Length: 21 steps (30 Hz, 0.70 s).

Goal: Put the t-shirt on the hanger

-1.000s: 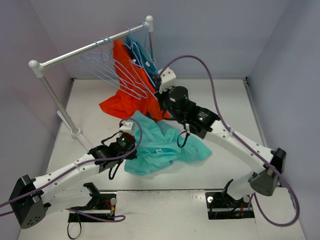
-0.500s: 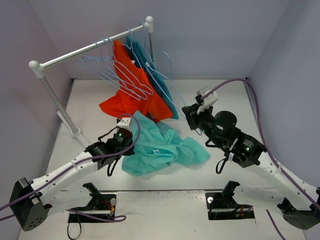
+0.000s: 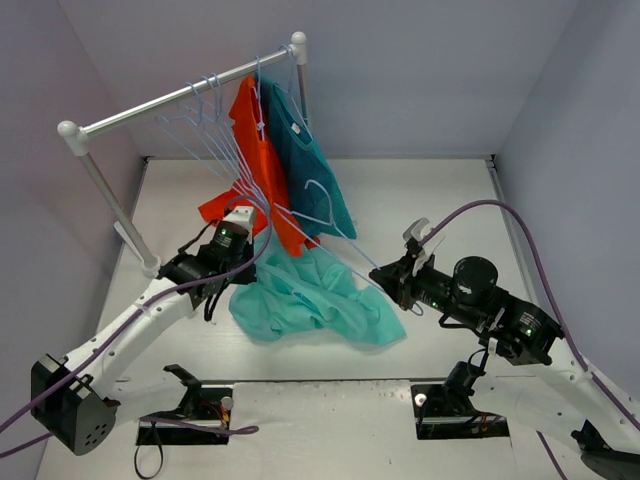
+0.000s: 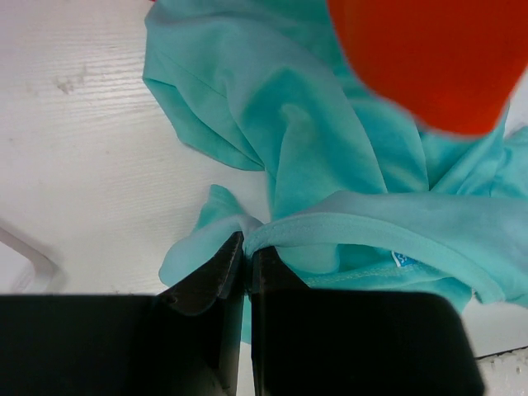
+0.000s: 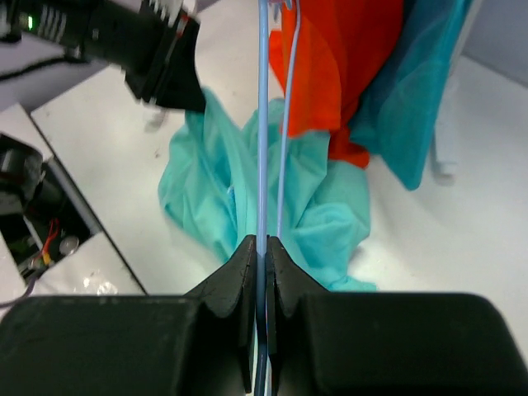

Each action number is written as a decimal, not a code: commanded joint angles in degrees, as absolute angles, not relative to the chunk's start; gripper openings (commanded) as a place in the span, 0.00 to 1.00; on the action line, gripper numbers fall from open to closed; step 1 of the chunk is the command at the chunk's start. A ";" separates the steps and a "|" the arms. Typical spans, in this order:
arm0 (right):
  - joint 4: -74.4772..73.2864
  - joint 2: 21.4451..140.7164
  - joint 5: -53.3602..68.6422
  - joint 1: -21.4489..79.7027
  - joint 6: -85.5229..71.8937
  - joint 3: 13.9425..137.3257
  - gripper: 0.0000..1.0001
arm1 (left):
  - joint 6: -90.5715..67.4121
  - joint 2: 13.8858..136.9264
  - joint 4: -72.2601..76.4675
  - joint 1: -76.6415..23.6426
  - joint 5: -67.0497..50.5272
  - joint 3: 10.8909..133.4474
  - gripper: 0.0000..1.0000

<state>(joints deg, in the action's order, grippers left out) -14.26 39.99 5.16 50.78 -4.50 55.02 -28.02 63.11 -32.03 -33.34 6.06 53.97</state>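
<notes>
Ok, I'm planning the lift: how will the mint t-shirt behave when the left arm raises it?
Probably floppy: the t-shirt lies in crumpled folds, so it should sag from wherever it is held. Likely light, since the left fingers pinch only a thin edge of it.

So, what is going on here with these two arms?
The left gripper is shut on a hemmed edge of the mint t-shirt, which lies crumpled on the table. The right gripper is shut on the wire of a pale blue hanger, held over the t-shirt. The t-shirt is not yet on the hanger. An orange shirt and a teal shirt hang on the rail.
</notes>
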 commanded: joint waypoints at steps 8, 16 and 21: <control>-12.31 38.50 13.80 51.33 -7.65 51.68 0.00 | -21.27 66.01 -34.54 -27.42 1.76 61.78 0.00; -12.39 38.23 18.95 51.24 -8.27 51.80 0.00 | -19.07 67.67 -35.95 -24.60 0.74 63.06 0.00; -12.30 39.31 20.36 51.31 -9.20 50.13 0.00 | -17.90 67.53 -36.67 -23.82 0.00 64.17 0.00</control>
<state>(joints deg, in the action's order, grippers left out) -16.08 38.46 17.46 50.78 -7.94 50.88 -19.96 68.26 -36.96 -24.36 0.81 60.22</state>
